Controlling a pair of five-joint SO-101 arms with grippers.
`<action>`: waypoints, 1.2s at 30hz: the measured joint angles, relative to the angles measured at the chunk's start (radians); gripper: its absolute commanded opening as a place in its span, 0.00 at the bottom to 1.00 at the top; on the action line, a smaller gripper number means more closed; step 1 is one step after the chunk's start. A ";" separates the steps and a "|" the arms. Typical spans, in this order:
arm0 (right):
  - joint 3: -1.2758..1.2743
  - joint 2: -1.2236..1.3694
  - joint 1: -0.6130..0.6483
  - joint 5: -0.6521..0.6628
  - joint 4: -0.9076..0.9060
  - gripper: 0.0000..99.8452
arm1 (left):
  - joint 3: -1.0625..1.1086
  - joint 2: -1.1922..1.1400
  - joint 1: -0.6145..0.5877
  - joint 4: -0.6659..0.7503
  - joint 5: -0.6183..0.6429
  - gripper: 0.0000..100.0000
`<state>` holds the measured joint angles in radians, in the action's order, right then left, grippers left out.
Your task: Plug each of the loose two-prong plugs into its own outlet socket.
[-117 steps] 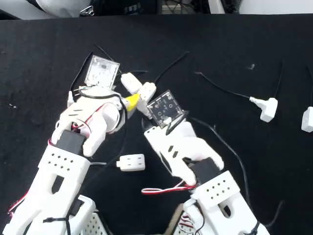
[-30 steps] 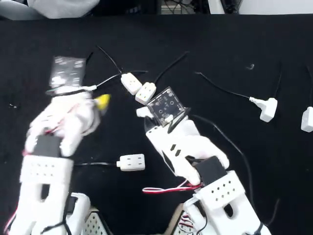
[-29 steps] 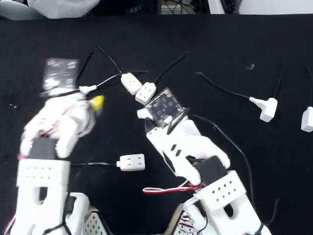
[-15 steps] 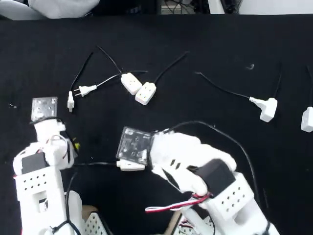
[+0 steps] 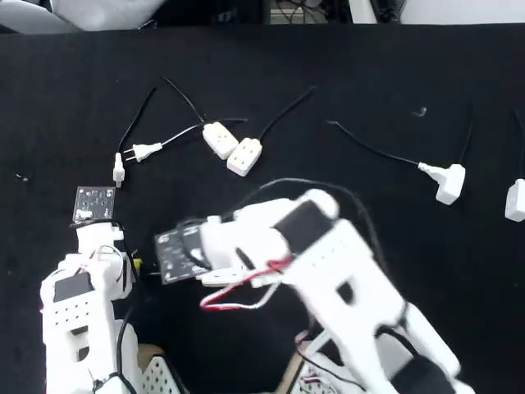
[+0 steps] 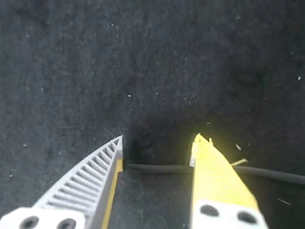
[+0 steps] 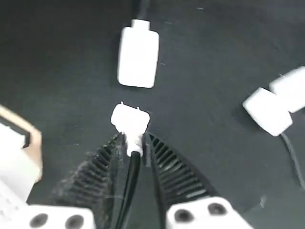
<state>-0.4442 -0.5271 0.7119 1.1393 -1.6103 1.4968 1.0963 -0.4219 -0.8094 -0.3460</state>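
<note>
The black tablecloth is looking matt and napped, flecked with pale lint. The plug and the outlet socket are showing smooth white plastic, faintly glossy. The cord is looking like smooth black rubber. The left gripper is showing glossy yellow and ribbed grey plastic, the right gripper ribbed matt black.

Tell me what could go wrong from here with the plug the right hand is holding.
1. The right hand pinches the plug at its cord end, so the plug may pivot or slip when pushed.
2. The socket just ahead lies loose on the table. A push could slide it away, since the left hand is open around a black cable, not clamping it.
</note>
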 measured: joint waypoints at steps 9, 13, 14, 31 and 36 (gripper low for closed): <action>0.048 0.167 0.038 0.005 0.055 0.01 | 0.000 0.000 0.000 0.002 0.000 0.23; 0.107 0.229 0.038 0.005 0.058 0.01 | 0.000 0.000 0.000 0.002 0.000 0.23; 0.121 0.245 0.038 0.005 0.058 0.01 | 0.000 0.000 0.000 0.002 0.000 0.23; 0.107 0.330 0.038 0.005 0.140 0.01 | 0.000 0.000 0.000 0.002 -0.002 0.23; 0.075 0.333 0.038 0.005 0.164 0.01 | 0.000 0.000 0.000 0.002 -0.002 0.23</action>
<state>-0.3690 -0.1941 0.7503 1.1439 -1.4461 1.4968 1.0963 -0.4219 -0.8078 -0.3475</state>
